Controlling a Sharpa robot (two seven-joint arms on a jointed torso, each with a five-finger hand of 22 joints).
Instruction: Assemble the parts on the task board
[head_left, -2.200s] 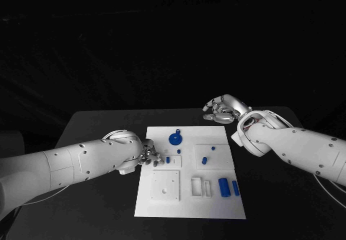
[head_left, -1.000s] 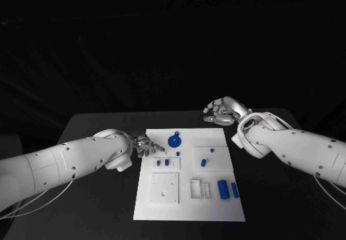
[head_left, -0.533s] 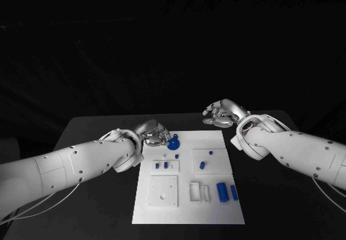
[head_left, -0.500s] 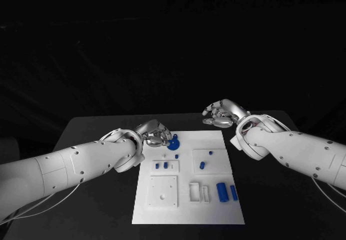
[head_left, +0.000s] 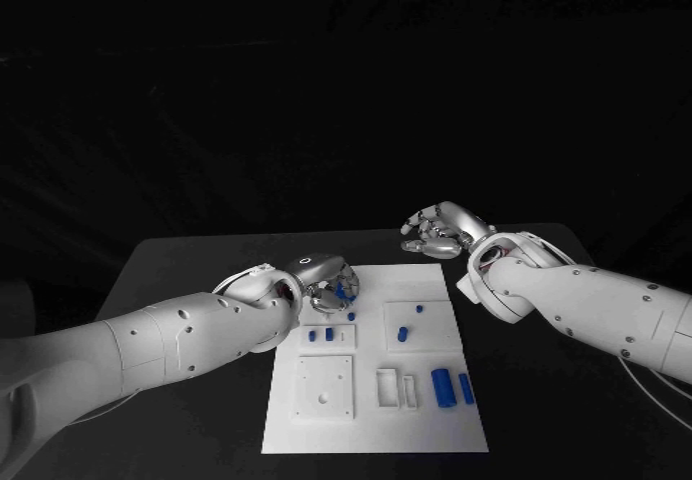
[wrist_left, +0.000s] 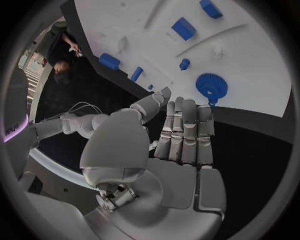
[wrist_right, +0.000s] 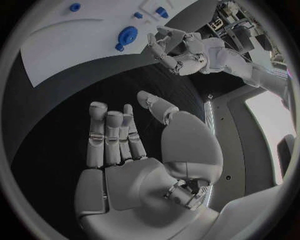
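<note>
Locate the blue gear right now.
The blue gear lies at the far left corner of the task board, just ahead of the left hand, whose fingers hang over it; the left wrist view shows it untouched.

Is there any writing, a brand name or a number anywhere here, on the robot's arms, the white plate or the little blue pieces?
No readable text in any view.
The task board: plain white, no print to be seen.
The blue gear and the other blue parts: no marks.
The left hand and the right hand: bare metal, and no logo or number can be made out.
</note>
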